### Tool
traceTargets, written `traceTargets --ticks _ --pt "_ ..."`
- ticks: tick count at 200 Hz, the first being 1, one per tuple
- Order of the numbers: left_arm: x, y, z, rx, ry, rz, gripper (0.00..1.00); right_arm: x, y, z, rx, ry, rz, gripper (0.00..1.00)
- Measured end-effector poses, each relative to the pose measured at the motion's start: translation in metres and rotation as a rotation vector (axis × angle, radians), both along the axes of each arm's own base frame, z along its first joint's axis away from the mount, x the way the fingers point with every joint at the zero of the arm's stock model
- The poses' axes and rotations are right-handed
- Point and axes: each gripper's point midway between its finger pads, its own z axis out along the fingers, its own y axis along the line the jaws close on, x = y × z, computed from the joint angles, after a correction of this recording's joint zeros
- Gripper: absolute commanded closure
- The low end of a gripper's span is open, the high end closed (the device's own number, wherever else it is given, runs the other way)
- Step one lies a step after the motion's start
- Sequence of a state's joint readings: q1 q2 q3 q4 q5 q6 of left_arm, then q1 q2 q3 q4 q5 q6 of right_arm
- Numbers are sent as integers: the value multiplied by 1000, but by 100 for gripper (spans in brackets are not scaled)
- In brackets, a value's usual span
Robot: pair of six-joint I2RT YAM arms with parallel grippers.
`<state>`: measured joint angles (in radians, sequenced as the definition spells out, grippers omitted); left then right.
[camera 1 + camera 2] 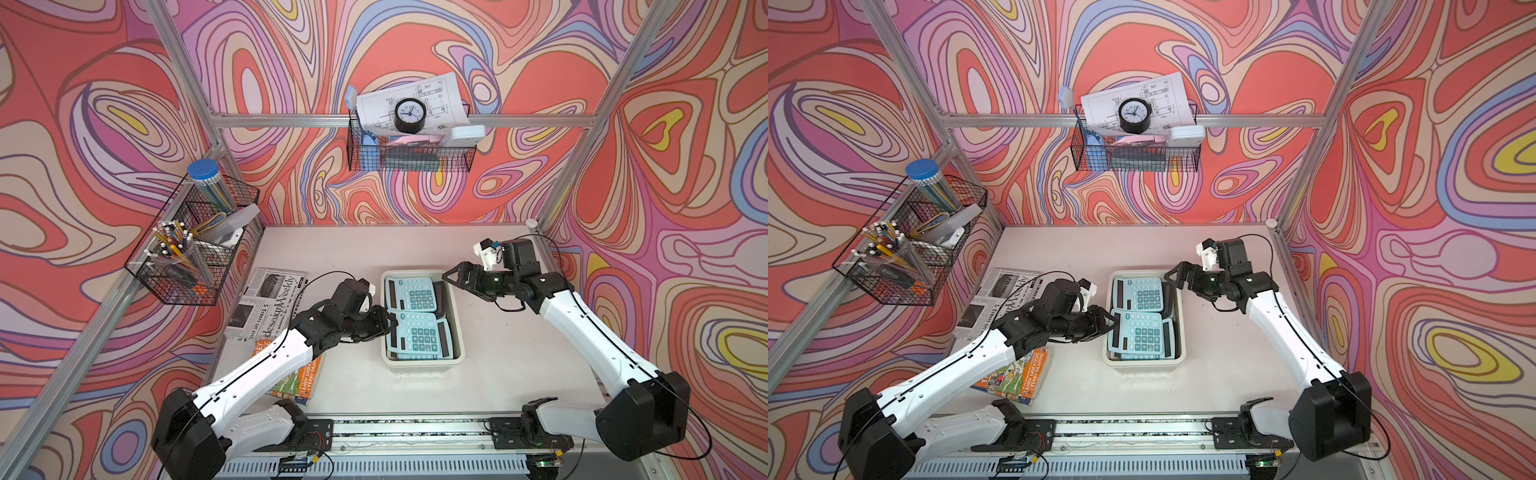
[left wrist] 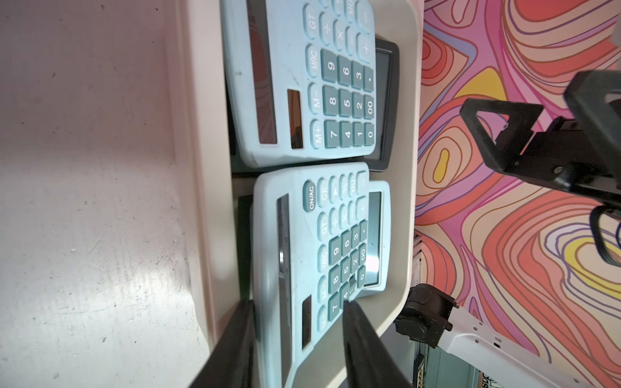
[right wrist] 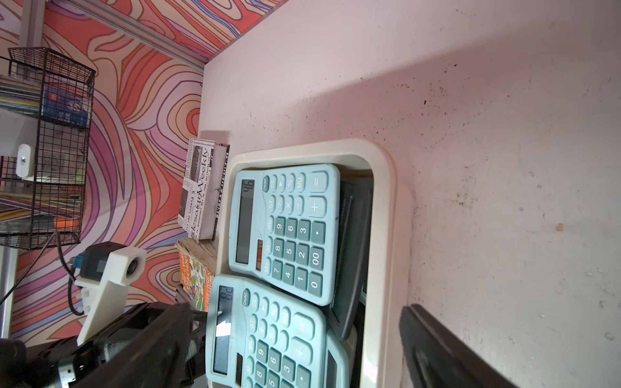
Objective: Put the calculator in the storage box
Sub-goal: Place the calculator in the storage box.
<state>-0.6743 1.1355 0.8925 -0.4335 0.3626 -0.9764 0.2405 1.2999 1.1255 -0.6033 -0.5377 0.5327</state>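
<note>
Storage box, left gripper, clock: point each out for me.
Storage box (image 1: pixel 422 363): in a top view, near rim.
Left gripper (image 1: pixel 390 323): in a top view, midway between fingertips.
Clock (image 1: pixel 410 115): in a top view, dial face.

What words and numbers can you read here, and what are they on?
"46", "MRC", "M+", "00": far calculator.
"ON/AC", "CE": near calculator; its display is blurred.
"Weekly": newspaper.
"ANDY GRIFFITHS", "TERRY DENTON": orange book.
Too small to read: numerals on the clock, print on the drawing sheet.
</note>
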Motion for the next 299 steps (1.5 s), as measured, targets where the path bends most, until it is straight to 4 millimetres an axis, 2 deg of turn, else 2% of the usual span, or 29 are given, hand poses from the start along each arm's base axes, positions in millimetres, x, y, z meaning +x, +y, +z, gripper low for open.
traceTargets --ticks 55,86,105,128,142,184,216,260,281,299 --pt "-11 -3 -2 40 2 -27 61 1 2 2 12 -6 2 2" --pt "-16 -16 5 56 -17 -66 61 1 2 2 13 -4 2 2" --pt "-15 -17 8 77 -36 -67 61 1 2 3 13 -5 2 2" --pt "-12 -7 9 136 -53 -43 59 1 2 2 13 -5 2 2" --pt "-10 0 13 172 -75 -33 52 1 2 3 13 -6 3 2" --pt "-4 15 49 220 -183 -20 28 -4 -1 8 0 -23 3 2" --pt "-4 32 76 258 -270 4 2 -14 -9 29 -27 -101 -4 2" --pt "-2 78 91 392 -367 115 1 -33 -28 73 -85 -362 -26 2" --pt "-1 97 94 436 -422 168 1 -44 -42 75 -145 -467 -57 2" --pt "-1 110 84 488 -453 190 2 -45 -55 72 -215 -532 -102 2"
